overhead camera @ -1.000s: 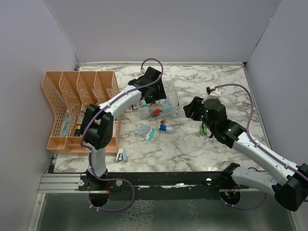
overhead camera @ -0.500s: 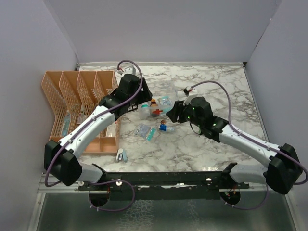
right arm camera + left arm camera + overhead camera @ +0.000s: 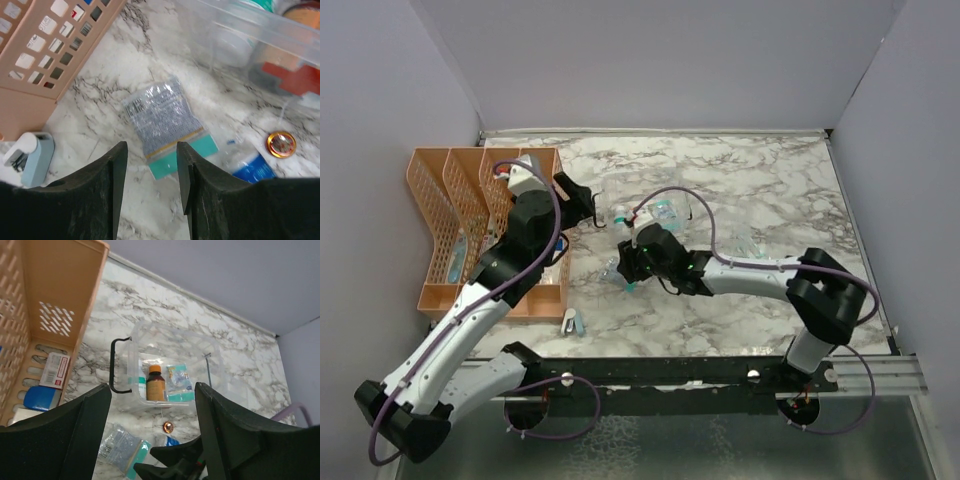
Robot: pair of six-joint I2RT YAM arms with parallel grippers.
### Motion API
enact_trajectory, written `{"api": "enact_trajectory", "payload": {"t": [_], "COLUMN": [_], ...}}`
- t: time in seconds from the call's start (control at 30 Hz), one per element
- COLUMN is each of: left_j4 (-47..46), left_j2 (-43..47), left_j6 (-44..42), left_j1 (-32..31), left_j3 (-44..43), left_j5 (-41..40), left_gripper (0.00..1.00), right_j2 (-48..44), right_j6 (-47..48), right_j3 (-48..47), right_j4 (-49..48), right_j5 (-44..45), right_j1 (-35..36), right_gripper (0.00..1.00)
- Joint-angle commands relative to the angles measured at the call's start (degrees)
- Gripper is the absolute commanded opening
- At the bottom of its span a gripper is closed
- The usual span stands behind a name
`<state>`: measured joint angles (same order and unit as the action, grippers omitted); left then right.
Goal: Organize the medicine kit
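The medicine kit is a clear box with a black handle, and it holds a brown bottle and sachets. It sits mid-table and shows its red cross in the right wrist view. My left gripper hangs open and empty, well back from the kit, near the orange organizer. My right gripper is open just over a grey sachet with a teal end, touching nothing; from above this right gripper hides most of the sachet.
The orange lattice organizer with boxes in its slots fills the left side. A small copper cap and a blue-capped bottle lie in front of the kit. A grey-white clip-like item rests by the organizer's front corner.
My left gripper has drawn back from the kit toward the organizer and opened wider. My right arm has swung left across the table to hover over the sachet.
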<state>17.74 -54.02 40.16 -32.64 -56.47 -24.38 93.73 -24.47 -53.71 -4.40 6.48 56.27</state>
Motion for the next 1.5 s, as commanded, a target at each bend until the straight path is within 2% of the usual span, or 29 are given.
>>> {"api": "enact_trajectory", "payload": {"t": [0.0,0.07,0.13,0.23,0.43,0.67,0.9,1.03,1.13,1.23,1.47], "left_j4": [2.7,7.4,8.5,9.6,11.1,11.8,12.5,13.0,13.5,13.7,12.3], "left_j2": [5.5,7.6,10.1,13.5,15.2,15.5,15.5,15.6,15.6,15.9,15.9], "left_j6": [2.3,8.1,10.2,12.9,11.6,11.2,10.5,10.0,9.7,9.4,6.1], "left_j1": [0.1,0.1,0.1,0.1,0.1,0.1,0.1,0.1,0.1,0.1,0.1], "left_j3": [-1.5,-2.1,-0.4,2.1,1.8,2.0,1.6,0.7,0.0,-0.5,-0.3], "left_j5": [-8.9,-5.3,-0.7,0.9,0.9,0.7,-0.1,-1.1,-2.2,-3.6,-3.7], "left_gripper": [0.71,0.71,0.7,0.7,0.71,0.71,0.71,0.72,0.72,0.72,0.8], "right_j2": [7.8,10.9,13.3,15.7,18.9,22.3,24.6,24.6,24.0,21.8,13.8], "right_j6": [7.7,8.6,9.8,11.9,16.9,16.1,14.0,12.9,11.9,10.1,6.7], "right_j3": [-8.3,-11.5,-13.2,-15.1,-18.1,-20.1,-22.0,-22.4,-23.2,-24.1,-25.2], "right_j4": [-0.3,1.7,2.1,3.2,7.2,12.6,16.0,16.3,17.4,18.2,20.6], "right_j5": [8.2,8.9,9.8,9.5,10.9,10.9,10.1,12.1,12.4,10.5,1.5], "right_j1": [3.9,4.5,4.8,5.1,7.2,7.4,7.5,7.5,7.5,7.5,7.3], "right_gripper": [0.42,0.41,0.4,0.37,0.33,0.39,0.4,0.32,0.14,0.03,0.01]}}
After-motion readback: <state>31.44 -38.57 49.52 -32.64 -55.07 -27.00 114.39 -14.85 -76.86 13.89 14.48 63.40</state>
